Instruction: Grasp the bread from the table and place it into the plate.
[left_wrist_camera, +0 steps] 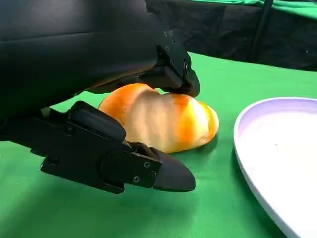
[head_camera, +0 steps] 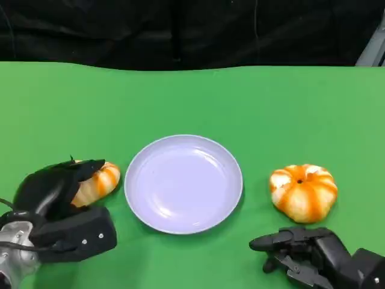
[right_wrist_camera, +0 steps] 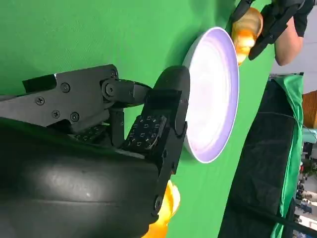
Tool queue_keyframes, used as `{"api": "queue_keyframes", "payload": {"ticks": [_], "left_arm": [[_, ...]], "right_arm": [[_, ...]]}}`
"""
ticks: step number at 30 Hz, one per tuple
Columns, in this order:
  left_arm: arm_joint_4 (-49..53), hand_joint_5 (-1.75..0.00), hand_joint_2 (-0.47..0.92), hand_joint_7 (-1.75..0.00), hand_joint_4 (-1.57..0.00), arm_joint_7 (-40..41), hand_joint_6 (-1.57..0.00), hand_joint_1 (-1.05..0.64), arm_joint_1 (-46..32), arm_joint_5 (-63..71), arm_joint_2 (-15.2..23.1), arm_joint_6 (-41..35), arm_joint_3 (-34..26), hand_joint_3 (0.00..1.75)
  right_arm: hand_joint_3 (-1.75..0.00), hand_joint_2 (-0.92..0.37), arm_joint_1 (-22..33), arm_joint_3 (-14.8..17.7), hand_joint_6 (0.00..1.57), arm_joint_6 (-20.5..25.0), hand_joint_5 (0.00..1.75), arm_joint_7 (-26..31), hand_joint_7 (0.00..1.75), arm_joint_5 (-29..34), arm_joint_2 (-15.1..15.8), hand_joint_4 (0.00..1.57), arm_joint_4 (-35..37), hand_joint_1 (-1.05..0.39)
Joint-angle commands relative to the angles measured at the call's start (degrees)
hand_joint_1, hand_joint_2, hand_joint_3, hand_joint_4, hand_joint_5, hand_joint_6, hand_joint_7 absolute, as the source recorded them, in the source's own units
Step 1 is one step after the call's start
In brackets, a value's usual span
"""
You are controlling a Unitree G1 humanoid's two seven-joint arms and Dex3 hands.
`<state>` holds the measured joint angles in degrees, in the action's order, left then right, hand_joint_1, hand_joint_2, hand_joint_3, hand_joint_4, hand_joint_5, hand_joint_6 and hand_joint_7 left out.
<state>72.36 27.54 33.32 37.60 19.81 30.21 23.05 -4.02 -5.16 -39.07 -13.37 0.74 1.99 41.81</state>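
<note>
Left robot hand (head_camera: pixel 57 183) closing around oblong bread roll (head_camera: pixel 99 180), lower left; likely light, soft, crushable; grip mid-body gently.

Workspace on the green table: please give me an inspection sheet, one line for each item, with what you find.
Surface: green table, flat.
Job's things: long bread lies on the table left of the plate; the plate holds nothing.
Clutter: round pumpkin-shaped bread lies right of the plate, apart from it.
Robot hands: left robot hand has fingers above and below the long bread, which rests on the table; right robot hand holds nothing, near the round bread, not touching it.
Cables: thin black cable at the left wrist.
Surroundings: black cloth behind the table.
</note>
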Motion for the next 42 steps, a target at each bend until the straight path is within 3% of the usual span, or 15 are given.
{"api": "queue_keyframes", "payload": {"ticks": [1, 10, 24, 28, 30, 31, 32, 33, 34, 35, 36, 37, 40, 42], "left_arm": [[1.13, -0.01, 0.92, 0.00, -0.46, -1.05, -0.44, -0.65, 0.36, -0.20, 0.13, -1.48, 0.52, 0.20], [1.20, -0.01, 0.92, -0.01, -0.51, -1.94, -0.45, -0.21, 0.55, -0.89, 0.25, -2.29, 0.60, 0.07], [1.24, -0.01, 0.92, -0.02, -0.54, -2.23, -0.52, -0.06, 0.64, -1.23, 0.54, -3.26, 1.29, 0.19], [1.15, -0.06, 0.92, -0.07, -0.69, -1.53, -0.69, -0.07, 0.61, -1.82, 0.24, -3.82, 0.79, 0.17], [1.20, -0.09, 0.92, -0.08, -0.89, -0.98, -0.90, -0.06, 0.57, -2.39, 0.05, -3.85, 0.35, 0.14], [1.24, -0.21, 0.92, -0.09, -1.04, -0.57, -1.09, -0.07, 0.55, -2.57, -0.03, -3.89, 0.24, 0.15], [1.27, -0.49, 0.92, -0.08, -1.01, -0.34, -1.19, -0.07, 0.54, -2.65, -0.07, -3.91, 0.17, 0.16], [1.33, -0.72, 0.92, -0.06, -0.95, 0.49, -1.25, -0.06, 0.46, -2.71, -0.18, -3.86, 0.02, 0.17], [1.40, -1.20, 0.92, -0.13, -0.77, 0.99, -1.29, -0.06, 0.39, -2.88, -0.30, -3.80, -0.22, 0.15], [1.46, -1.41, 0.92, -0.41, -0.68, 1.29, -1.17, -0.06, 0.34, -2.99, -0.38, -3.75, -0.39, 0.15], [1.50, -1.55, 0.92, -0.79, -0.62, 1.45, -0.98, -0.06, 0.32, -3.07, -0.43, -3.71, -0.49, 0.14], [1.53, -1.59, 0.92, -0.93, -0.60, 1.47, -0.91, -0.06, 0.32, -3.10, -0.45, -3.70, -0.53, 0.14], [1.53, -1.65, 0.92, -1.11, -0.58, 2.66, -0.83, -0.07, 0.30, -3.07, -0.52, -3.73, -0.54, 0.14], [1.50, -1.73, 0.90, -1.36, -0.56, 4.83, -0.71, -0.07, 0.27, -2.71, -0.62, -3.89, -0.36, 0.10]], "right_arm": [[-0.37, -0.92, 1.07, 0.17, 1.22, 0.79, 1.14, -0.23, 0.08, 0.20, 0.46, 0.81, 0.12, -0.07], [-0.39, -0.92, 1.13, 0.16, 1.22, 0.65, 1.15, -0.28, 0.08, 0.28, 0.51, 0.81, 0.08, -0.06], [-0.39, -0.92, 1.00, 0.18, 1.22, 0.27, 1.15, -0.19, 0.09, 0.36, 0.56, 0.80, 0.39, -0.05], [-0.39, -0.92, 1.00, 0.22, 1.22, 0.41, 1.16, -0.39, 0.09, 0.15, 0.58, 0.81, 0.28, -0.05], [-0.39, -0.92, 1.02, 0.28, 1.22, 0.51, 1.16, -0.70, 0.09, -0.18, 0.48, 0.80, 0.34, -0.05], [-0.39, -0.92, 1.01, 0.32, 1.22, 0.59, 1.16, -0.84, 0.09, -0.33, 0.43, 0.80, 0.37, -0.05], [-0.39, -0.92, 1.00, 0.35, 1.22, 0.64, 1.15, -0.93, 0.08, -0.40, 0.39, 0.80, 0.39, -0.05], [-0.40, -0.92, 0.97, 0.32, 1.22, 0.61, 1.15, -0.74, 0.08, -0.16, 0.41, 0.80, 0.39, -0.05], [-0.40, -0.92, 0.96, 0.31, 1.22, 0.59, 1.15, -0.59, 0.08, 0.01, 0.42, 0.80, 0.39, -0.05], [-0.40, -0.92, 0.95, 0.29, 1.22, 0.58, 1.15, -0.50, 0.08, 0.11, 0.42, 0.80, 0.38, -0.05], [-0.40, -0.92, 0.95, 0.29, 1.22, 0.58, 1.16, -0.46, 0.09, 0.16, 0.42, 0.81, 0.38, -0.05], [-0.40, -0.92, 0.95, 0.29, 1.22, 0.58, 1.16, -0.46, 0.09, 0.15, 0.41, 0.81, 0.38, -0.05], [-0.40, -0.92, 0.94, 0.28, 1.22, 0.65, 1.16, -0.51, 0.09, 0.11, 0.35, 0.80, 0.38, -0.05], [-0.40, -0.92, 0.94, 0.23, 1.21, 0.77, 1.16, -0.42, 0.08, 0.20, 0.31, 0.80, 0.31, -0.05]]}}
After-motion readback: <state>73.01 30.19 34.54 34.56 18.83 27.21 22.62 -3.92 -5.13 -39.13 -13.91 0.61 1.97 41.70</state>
